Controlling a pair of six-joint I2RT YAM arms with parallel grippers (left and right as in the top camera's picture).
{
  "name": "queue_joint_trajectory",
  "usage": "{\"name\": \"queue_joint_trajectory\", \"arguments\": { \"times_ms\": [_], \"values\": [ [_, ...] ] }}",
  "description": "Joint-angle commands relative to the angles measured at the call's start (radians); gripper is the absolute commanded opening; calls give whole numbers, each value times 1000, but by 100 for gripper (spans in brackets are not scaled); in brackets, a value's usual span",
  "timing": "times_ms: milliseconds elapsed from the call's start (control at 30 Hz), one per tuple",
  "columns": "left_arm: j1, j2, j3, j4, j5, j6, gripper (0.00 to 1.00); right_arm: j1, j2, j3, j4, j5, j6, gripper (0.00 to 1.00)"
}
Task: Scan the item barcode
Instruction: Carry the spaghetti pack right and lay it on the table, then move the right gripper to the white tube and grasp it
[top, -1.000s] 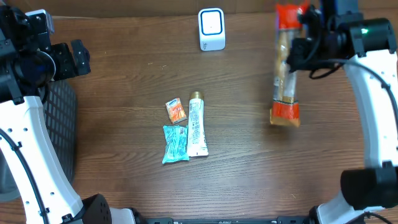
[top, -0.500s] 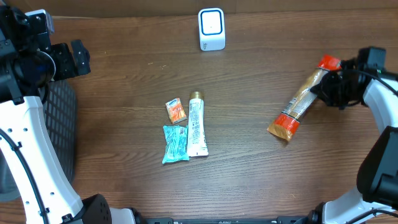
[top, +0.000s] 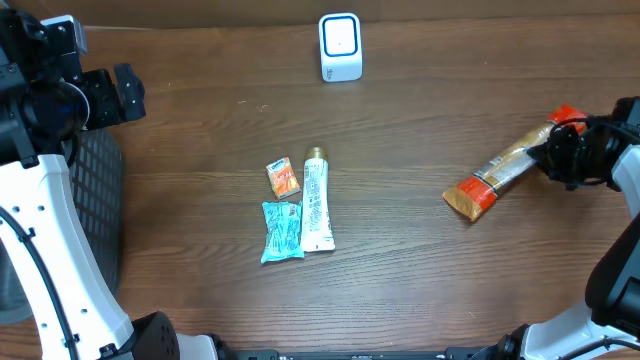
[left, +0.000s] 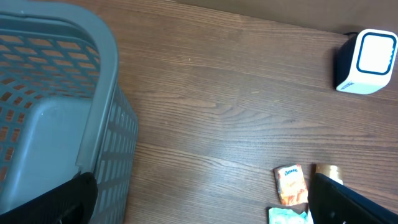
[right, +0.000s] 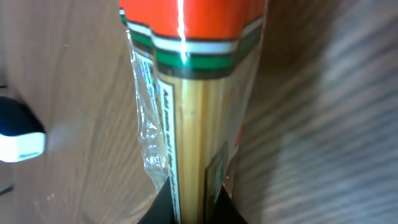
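- the right gripper (top: 572, 156) was clamped on the clear middle part of the spaghetti pack (top: 508, 170), its jaws nearly together around the wrapper
- a second before, this gripper had held the pack up near the far right of the table (top: 420, 260), lengthwise away from the robot; it had since swung out to the table's right edge
- the pack now slanted away from the fingers toward the table's middle, one red end lowest and farthest from the grip; whether that end touched the wood could not be told
- in the right wrist view the pack (right: 193, 118) ran straight out from the fingertips, with the scanner (right: 18, 138) off to one side
- the scanner (top: 341, 46) stood well apart from the held pack, unmoved
- the left gripper (top: 112, 92) hung with jaws wide apart, holding nothing, just above the grey basket (top: 98, 200), as it had earlier
- the tube (top: 318, 205), orange sachet (top: 283, 178) and teal packet (top: 282, 231) lay together between the two grippers, unchanged
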Motion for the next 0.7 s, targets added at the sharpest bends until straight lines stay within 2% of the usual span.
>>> {"name": "queue_joint_trajectory", "arguments": {
  "times_ms": [0,33,67,100,233,367,500,667],
  "values": [
    [3,3,6,3,7,15,100,16,-32,11,-16,-4,-101,14],
    [3,3,6,3,7,15,100,16,-32,11,-30,1,-113,28],
    [3,3,6,3,7,15,100,16,-32,11,-41,2,-121,51],
    [3,3,6,3,7,15,99,15,-32,11,-51,2,-123,59],
    [3,3,6,3,7,15,100,10,-32,61,-135,-37,-123,63],
    [3,3,6,3,7,15,100,32,-34,160,-247,-106,-169,58],
    [3,3,6,3,7,15,100,125,-34,244,-331,-113,-242,58],
    [3,3,6,3,7,15,100,310,-34,252,-329,-116,-262,64]
  ]
}}
